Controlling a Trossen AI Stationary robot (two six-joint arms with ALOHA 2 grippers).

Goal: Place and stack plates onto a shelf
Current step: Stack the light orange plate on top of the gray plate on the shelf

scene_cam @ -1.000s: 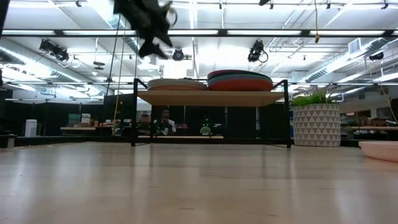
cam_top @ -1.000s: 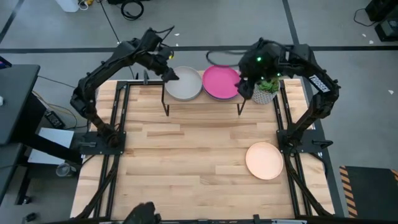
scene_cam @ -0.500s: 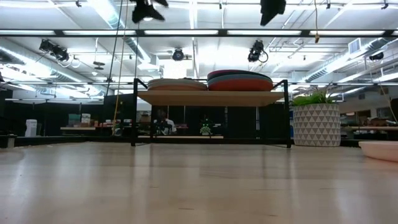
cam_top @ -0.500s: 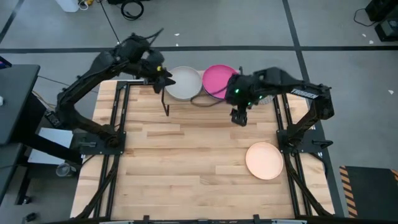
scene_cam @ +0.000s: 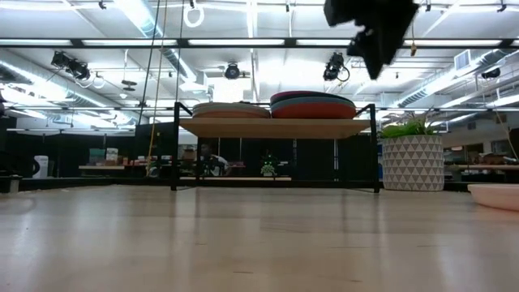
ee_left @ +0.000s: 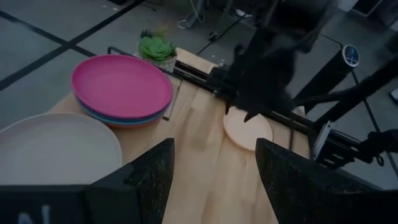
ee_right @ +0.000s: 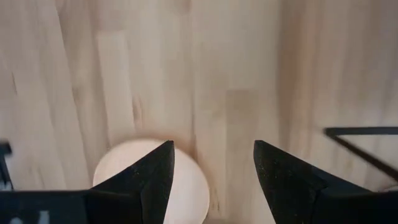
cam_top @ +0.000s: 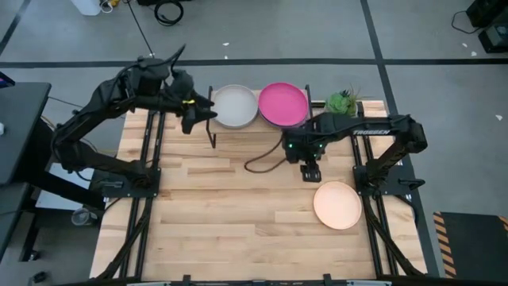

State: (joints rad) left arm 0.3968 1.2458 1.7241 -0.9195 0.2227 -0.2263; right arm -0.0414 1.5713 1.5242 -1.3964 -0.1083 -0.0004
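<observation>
Two stacks on shelf [cam_top: 238, 131]; cream plate [cam_top: 337, 204] alone on table; both jaws open, empty.

Grey concrete floor [cam_top: 413, 32] all round my worktop [cam_top: 238, 206], dark seam lines crossing it. Black cables [cam_top: 167, 9] coiled on floor, far beyond my left hand. Dark desk [cam_top: 20, 127] out past my left arm. Yellow-black hazard strip [cam_top: 443, 238] on floor past my right arm. Level across worktop: big dim hall, long ceiling strip lights [scene_cam: 243, 42], spot lamps [scene_cam: 65, 63] hung from black rails, benches [scene_cam: 105, 168] far back.
</observation>
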